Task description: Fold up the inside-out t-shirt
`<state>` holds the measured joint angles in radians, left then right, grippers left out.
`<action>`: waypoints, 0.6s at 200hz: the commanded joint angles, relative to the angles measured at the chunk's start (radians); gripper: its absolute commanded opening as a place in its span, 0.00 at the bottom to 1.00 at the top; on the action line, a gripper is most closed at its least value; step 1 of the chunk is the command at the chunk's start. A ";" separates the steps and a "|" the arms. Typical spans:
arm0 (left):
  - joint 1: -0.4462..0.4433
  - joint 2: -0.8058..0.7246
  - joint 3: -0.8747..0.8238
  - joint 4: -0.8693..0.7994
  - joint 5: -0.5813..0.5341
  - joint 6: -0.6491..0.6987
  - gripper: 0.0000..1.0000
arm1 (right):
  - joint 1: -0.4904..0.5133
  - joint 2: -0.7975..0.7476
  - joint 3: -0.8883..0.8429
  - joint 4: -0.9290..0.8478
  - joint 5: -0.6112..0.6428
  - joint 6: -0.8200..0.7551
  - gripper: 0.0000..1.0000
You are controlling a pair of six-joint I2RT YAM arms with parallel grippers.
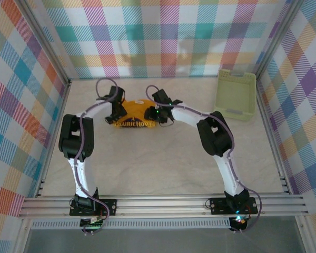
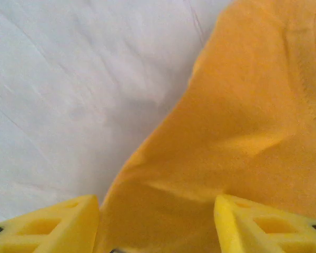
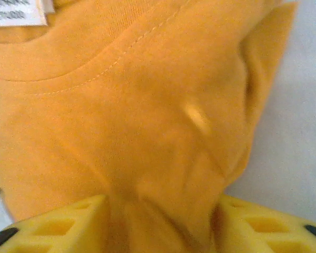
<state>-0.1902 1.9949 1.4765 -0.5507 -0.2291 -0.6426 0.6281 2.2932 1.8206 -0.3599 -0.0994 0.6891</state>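
Note:
The t-shirt (image 1: pixel 135 112) lies bunched into a small mustard-yellow heap at the back middle of the table, its dark print with white lettering (image 1: pixel 134 124) along the near edge. My left gripper (image 1: pixel 116 110) is on the heap's left end. In the left wrist view the left gripper (image 2: pixel 157 203) has yellow cloth (image 2: pixel 237 116) filling the gap between its fingers. My right gripper (image 1: pixel 159 112) is on the right end. In the right wrist view the right gripper (image 3: pixel 160 203) has gathered cloth with converging creases between its fingers, and the collar seam and white neck tag (image 3: pixel 18 11) sit just beyond.
A pale green plastic basket (image 1: pixel 236 95) stands at the back right corner. Checked fabric walls on a metal frame close in the left, back and right sides. The pale table top (image 1: pixel 158 168) stretches bare between the shirt and the arm bases.

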 commanded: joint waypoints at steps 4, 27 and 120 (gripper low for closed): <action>-0.011 -0.052 0.096 -0.206 -0.059 0.015 0.64 | -0.044 -0.048 0.095 -0.123 -0.019 -0.045 0.62; -0.075 -0.171 0.040 -0.230 -0.114 0.005 0.72 | -0.044 -0.181 -0.027 -0.122 0.013 -0.087 0.72; -0.465 0.175 0.322 -0.262 -0.148 0.078 0.88 | -0.044 -0.811 -0.818 -0.023 0.192 -0.098 0.79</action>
<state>-0.6537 2.0575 1.6699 -0.7296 -0.3176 -0.6189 0.5831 1.6241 1.1473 -0.3893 0.0151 0.5873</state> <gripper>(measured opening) 0.878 0.783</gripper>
